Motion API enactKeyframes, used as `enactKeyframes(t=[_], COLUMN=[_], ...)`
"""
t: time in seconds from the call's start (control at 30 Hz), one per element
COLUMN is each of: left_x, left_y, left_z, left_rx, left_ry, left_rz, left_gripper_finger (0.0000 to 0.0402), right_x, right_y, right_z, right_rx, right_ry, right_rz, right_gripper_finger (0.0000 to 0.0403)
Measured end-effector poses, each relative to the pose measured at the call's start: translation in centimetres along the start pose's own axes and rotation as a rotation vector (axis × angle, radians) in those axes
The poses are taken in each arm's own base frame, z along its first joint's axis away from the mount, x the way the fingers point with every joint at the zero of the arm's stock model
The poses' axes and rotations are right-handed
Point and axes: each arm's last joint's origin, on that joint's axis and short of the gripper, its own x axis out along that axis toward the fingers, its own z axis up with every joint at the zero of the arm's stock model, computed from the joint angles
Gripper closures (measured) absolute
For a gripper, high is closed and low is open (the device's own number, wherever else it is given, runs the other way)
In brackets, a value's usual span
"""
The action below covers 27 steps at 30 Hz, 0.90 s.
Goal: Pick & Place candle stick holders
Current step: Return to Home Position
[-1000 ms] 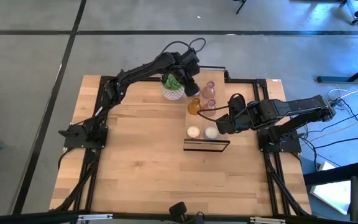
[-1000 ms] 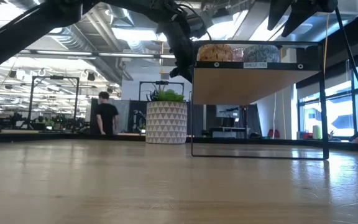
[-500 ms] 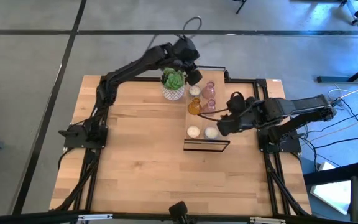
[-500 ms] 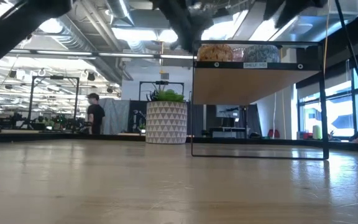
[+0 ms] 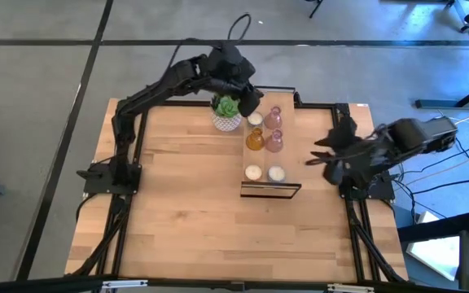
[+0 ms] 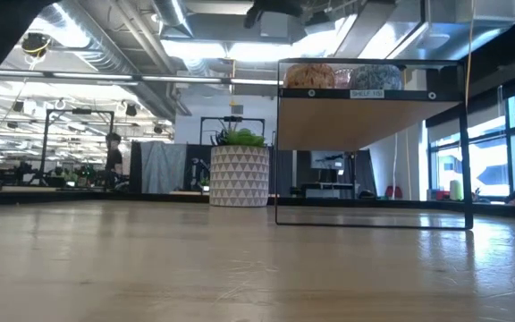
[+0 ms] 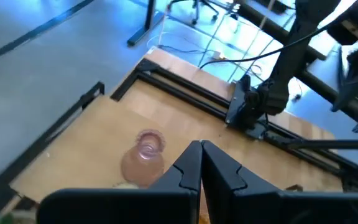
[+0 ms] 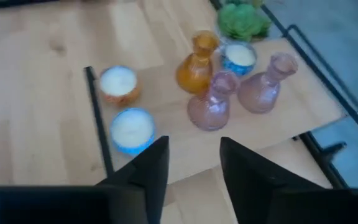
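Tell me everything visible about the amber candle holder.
The amber candle holder is translucent orange-brown glass: a rounded base narrowing to a waist below a flared open mouth. It stands upright on the wooden shelf top, close beside a pink holder and a blue-rimmed candle. Nothing grips it.

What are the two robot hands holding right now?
Nothing. The left hand is shut and empty; the right hand is open, clear of the candle stick holders.
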Motion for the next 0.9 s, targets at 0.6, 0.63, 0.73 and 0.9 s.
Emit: enactKeyframes(t=[0.6,0.63,0.73,0.9], left_x=[0.7,0.6,0.6,0.5], left_y=[-8.1,-8.5,-9.6,-10.8], left_z=[-1.3,-1.5,-1.9,-2.6], left_rx=[-0.268,-0.274,-0.284,-0.191], left_ry=[-0.127,-0.124,-0.125,-0.118], left_rz=[0.002,-0.006,-0.01,0.015], left_gripper_finger=[0.04,0.04,0.04,0.04], right_x=[-0.8,-0.9,-0.8,-0.4], right_y=[-5.4,-5.7,-6.4,-6.8], right_z=[-10.1,-10.4,-11.4,-12.8], right_rx=[0.111,0.121,0.156,0.171], right_ry=[-0.189,-0.211,-0.257,-0.326], right_rz=[0.399,0.416,0.458,0.582], right_gripper_finger=[0.034,0.0342,0.0345,0.0352])
